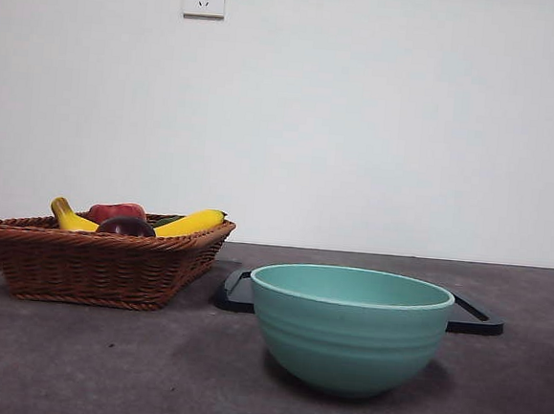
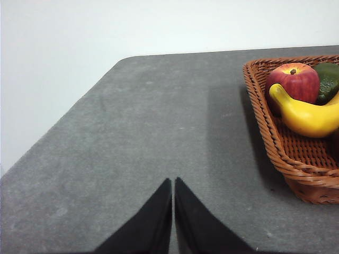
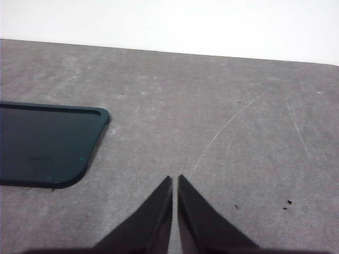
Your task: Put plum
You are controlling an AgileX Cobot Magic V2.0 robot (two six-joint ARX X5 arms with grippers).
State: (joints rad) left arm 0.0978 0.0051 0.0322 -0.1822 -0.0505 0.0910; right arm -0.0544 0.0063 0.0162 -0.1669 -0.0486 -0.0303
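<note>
Plum [image 1: 126,226]: round, no long axis seen; half hidden in wicker basket [image 1: 100,265].
Left hand [image 2: 173,190]: jaws pressed together, nothing held.
Right hand [image 3: 175,188]: likewise.

A grey table [image 1: 73,364] carries a wicker basket [image 1: 90,264], teal bowl [image 1: 349,333] and black tray [image 3: 42,145].
</note>
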